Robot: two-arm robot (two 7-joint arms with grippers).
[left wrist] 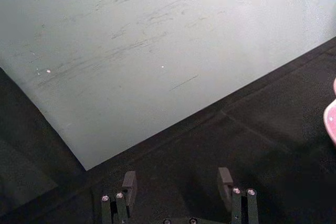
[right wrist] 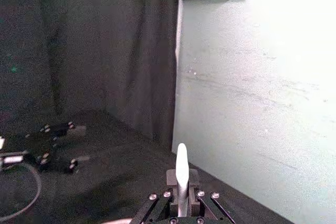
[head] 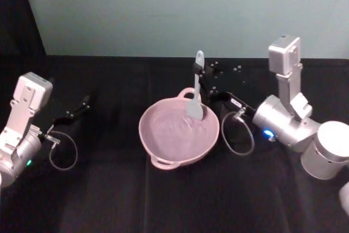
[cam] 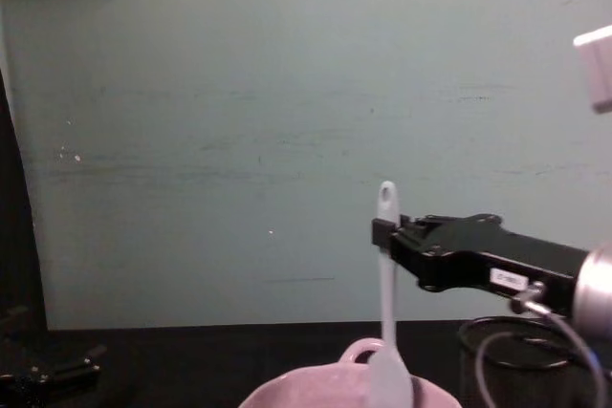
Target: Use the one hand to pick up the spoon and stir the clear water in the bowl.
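Right tool [cam: 382,232] clamped on the white spoon [cam: 385,293] high on its handle; spoon upright, head down inside the pink bowl [head: 143,133] at table centre. Left tool [left wrist: 178,184] idle near the left edge, fingers spread apart. Table [head: 109,200] draped black; scuffed pale green wall [head: 163,15] along its far edge.

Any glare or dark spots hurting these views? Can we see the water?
Right wrist view: part of the wall glares to white, and the spoon is pale against it. Head view: the black cloth swallows the right gripper; water is just faint glints in the bowl. Chest view: even light, spoon clear. Left wrist view: even light, left gripper open over dark cloth.
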